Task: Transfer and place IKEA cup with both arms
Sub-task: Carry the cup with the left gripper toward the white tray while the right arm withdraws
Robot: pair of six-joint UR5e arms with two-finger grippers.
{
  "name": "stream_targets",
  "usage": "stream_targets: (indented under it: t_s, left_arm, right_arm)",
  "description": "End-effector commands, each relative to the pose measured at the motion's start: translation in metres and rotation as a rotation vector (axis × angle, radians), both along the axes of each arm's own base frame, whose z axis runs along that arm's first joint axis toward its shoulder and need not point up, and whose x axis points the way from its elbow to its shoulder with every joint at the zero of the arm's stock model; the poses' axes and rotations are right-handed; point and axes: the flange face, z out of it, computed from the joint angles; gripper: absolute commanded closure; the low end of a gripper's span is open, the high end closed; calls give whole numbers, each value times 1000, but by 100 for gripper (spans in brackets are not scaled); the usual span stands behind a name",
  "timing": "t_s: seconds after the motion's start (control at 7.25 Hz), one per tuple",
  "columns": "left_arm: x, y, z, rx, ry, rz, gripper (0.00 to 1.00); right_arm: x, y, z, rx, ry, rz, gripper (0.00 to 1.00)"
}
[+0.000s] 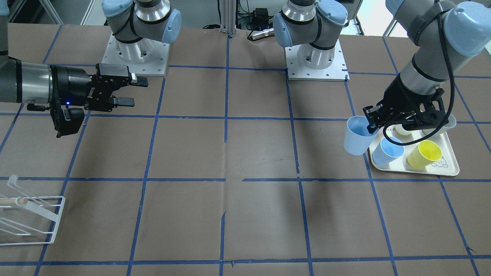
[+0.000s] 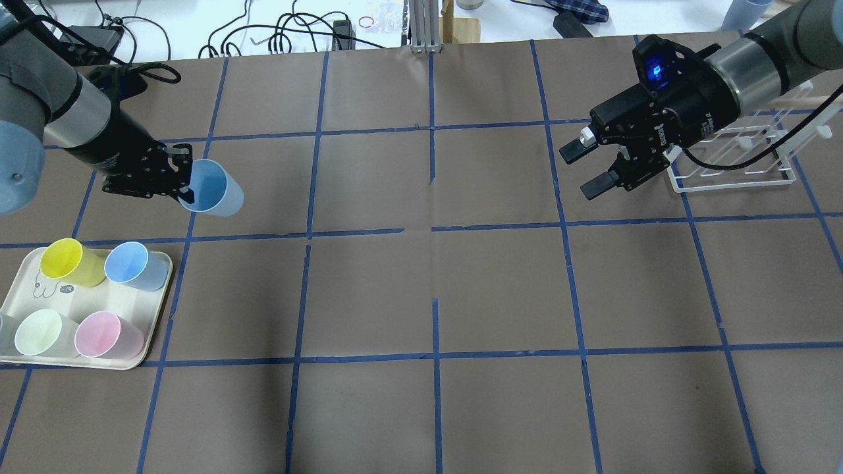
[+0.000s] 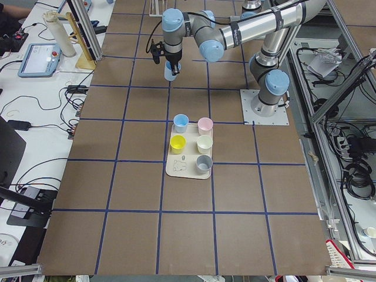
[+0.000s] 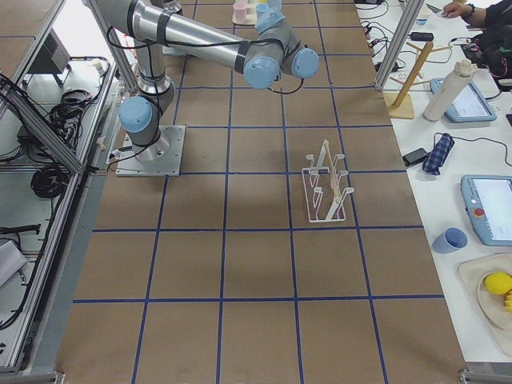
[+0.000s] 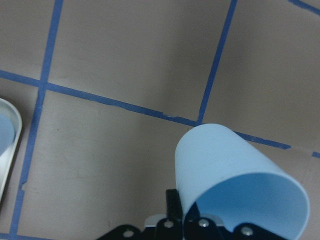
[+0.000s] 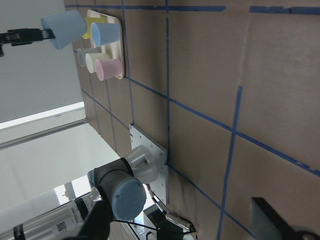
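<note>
My left gripper (image 2: 187,192) is shut on the rim of the pale sky-blue IKEA cup (image 2: 212,189) and holds it tilted above the table, beyond the tray. In the front view the cup (image 1: 357,136) hangs from the same gripper (image 1: 371,128) just beside the tray's corner. The left wrist view shows the cup (image 5: 235,175) close up, with one finger inside its rim. My right gripper (image 2: 581,171) is open and empty, held level above the table on the far side, pointing towards the left arm; it also shows in the front view (image 1: 133,92).
A cream tray (image 2: 20,359) holds a deeper blue cup (image 2: 135,265), a yellow cup (image 2: 69,262), a pink cup (image 2: 105,334), a pale green cup (image 2: 41,332) and a grey cup (image 3: 203,164). A white wire rack (image 2: 731,172) stands behind the right gripper.
</note>
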Motion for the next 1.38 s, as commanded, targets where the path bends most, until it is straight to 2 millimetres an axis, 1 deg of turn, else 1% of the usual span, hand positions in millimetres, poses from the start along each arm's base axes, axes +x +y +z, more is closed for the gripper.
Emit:
stream_targets:
  t_s: [0.0,0.14,0.28,0.41,0.55,0.69,0.83,0.97,1.1,1.24]
  left_arm:
    - [20,1,13,31,-41,-77,100]
    - [46,6,16,43,-35,-68,100]
    - [74,14,25,52,-23,-125,100]
    - [114,26,41,60,-10,-151,100]
    - [155,37,40,80,16,-150,100]
    - [199,49,32,86,30,-210,100]
    - [235,61,23,90,49,-230,100]
    - [261,62,12,76,43,-273,100]
    - [282,49,-9,54,13,-333,100]
    - [318,47,-22,54,-5,-345,100]
  right_arm:
    - [-16,-6,10,-2,235,53,0]
    - [-28,-10,10,-9,371,67,0]
    - [-23,-12,11,-10,488,80,0]
    - [-9,-16,15,-37,607,86,0]
    - [3,-22,25,-95,750,64,0]
    - [19,-26,32,-147,846,35,0]
    - [34,-24,45,-167,917,-68,0]
    - [57,-15,59,-175,996,-144,0]
    - [82,-8,73,-206,1014,-181,0]
    - [84,-6,92,-278,997,-226,0]
